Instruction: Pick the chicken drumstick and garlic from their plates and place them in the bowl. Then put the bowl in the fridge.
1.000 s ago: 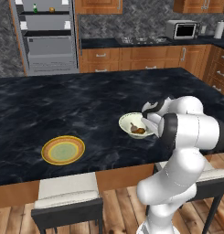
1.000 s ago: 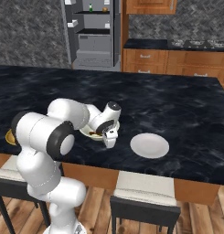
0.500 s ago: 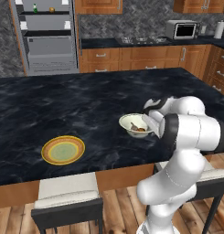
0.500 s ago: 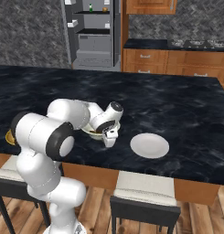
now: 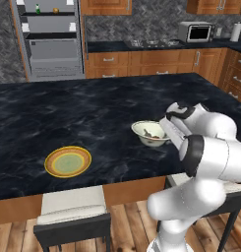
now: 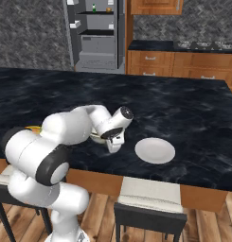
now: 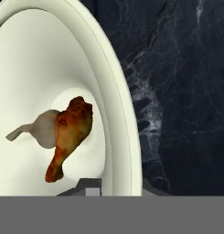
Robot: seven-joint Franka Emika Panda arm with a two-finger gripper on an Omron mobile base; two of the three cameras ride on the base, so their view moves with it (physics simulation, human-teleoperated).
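Bowl (image 5: 149, 132) at the counter's (image 5: 92, 113) near edge, rim caught in the fingers (image 6: 113, 144).
Chicken drumstick (image 7: 70, 135) and pale garlic (image 7: 44, 130) lay touching inside the bowl; the fingers were closed on its rim. The orange-rimmed plate (image 5: 68, 161) sat well apart along the same edge, a white plate (image 6: 155, 150) just beside the hand, and the fridge (image 5: 52, 37) stood open beyond the far edge.

Count of things on the tabletop (image 5: 92, 113)

One bowl (image 5: 150, 133) holding one chicken drumstick (image 7: 70, 135) and one garlic (image 7: 42, 130); two plates, one orange-rimmed plate (image 5: 68, 161) and one white plate (image 6: 155, 150); one fridge (image 5: 50, 37) behind, one microwave (image 5: 195, 32), and two stools (image 5: 73, 216) at the near edge.
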